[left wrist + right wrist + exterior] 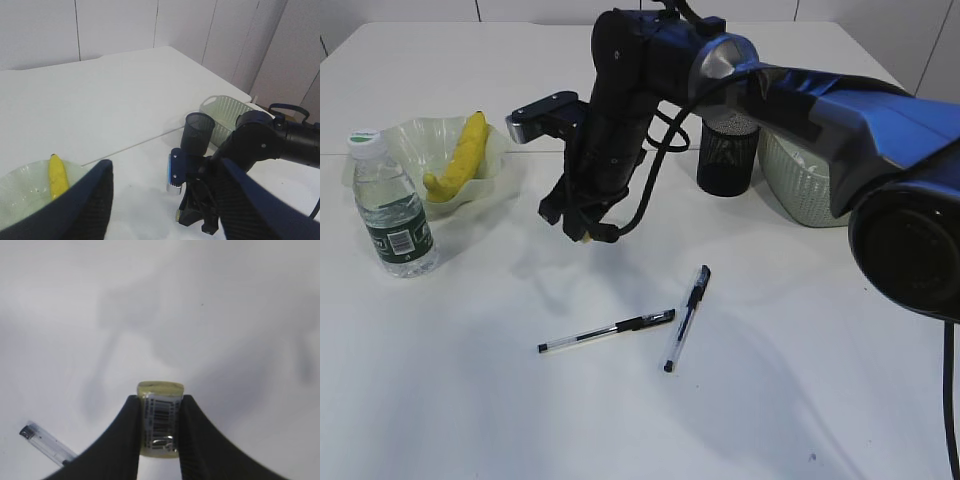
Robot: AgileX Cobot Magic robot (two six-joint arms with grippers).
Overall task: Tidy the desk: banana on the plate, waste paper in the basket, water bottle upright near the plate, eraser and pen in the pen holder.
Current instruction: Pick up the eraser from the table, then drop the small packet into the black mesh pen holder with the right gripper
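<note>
Pale yellow eraser (160, 425) with barcode sleeve is clamped between the right gripper (160, 432) fingers, held in the air above the table (470, 400), left of the holder (725, 150). Next: carry it right, centre over the holder mouth, lower before letting go so it doesn't bounce off the rim. Two pens (650, 325) lie on the table. Banana (460, 160) in plate (410, 135), bottle (392, 210) upright beside it. Left gripper (165, 200) spread open, empty, aloft.

Yellow banana (460, 158); pale-yellow eraser (160, 424), barcode sleeve; black pen holder (725, 152).
</note>
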